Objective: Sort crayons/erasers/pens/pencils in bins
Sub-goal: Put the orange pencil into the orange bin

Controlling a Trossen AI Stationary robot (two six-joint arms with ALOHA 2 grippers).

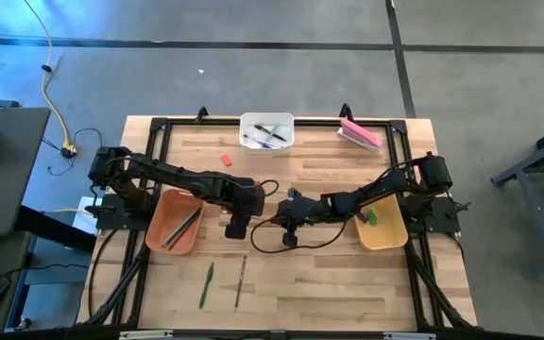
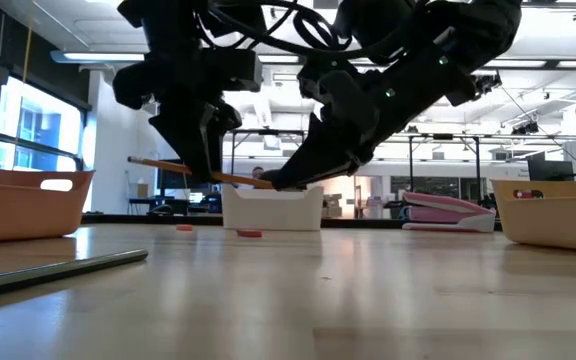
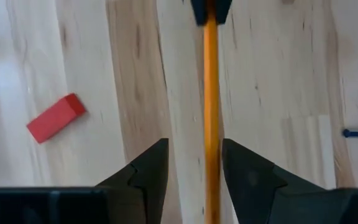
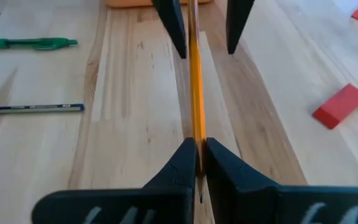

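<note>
The right gripper (image 4: 199, 155) pinches one end of a long thin orange pencil (image 4: 194, 81) between fingers drawn fully together, holding it level above the pale wooden tabletop (image 1: 319, 274), as the low view shows. The left gripper (image 3: 194, 165) sits around the pencil's middle with its two dark fingers spread apart, one on each side of the shaft; whether they touch it cannot be told. Both grippers meet over the middle of the table, between the orange-brown plastic bin (image 1: 159, 219) and the mustard-yellow plastic bin (image 1: 390, 236).

Taking the orange-brown bin as landmark: it lies just beside the left arm and holds a few long thin sticks (image 1: 181, 227). A small flat red block (image 3: 56, 117) lies on the wood beyond it, toward the white plastic bin (image 1: 267, 119) at the far edge, which holds several pens (image 1: 268, 134). Nearer the front edge than the orange-brown bin lie a green pen (image 1: 207, 283) and a thin dark pencil (image 1: 241, 281), side by side. The mustard-yellow bin, well across the table, contains a small green piece (image 1: 371, 218). A pink flat block (image 1: 360, 133) lies at the far edge near the white bin.
</note>
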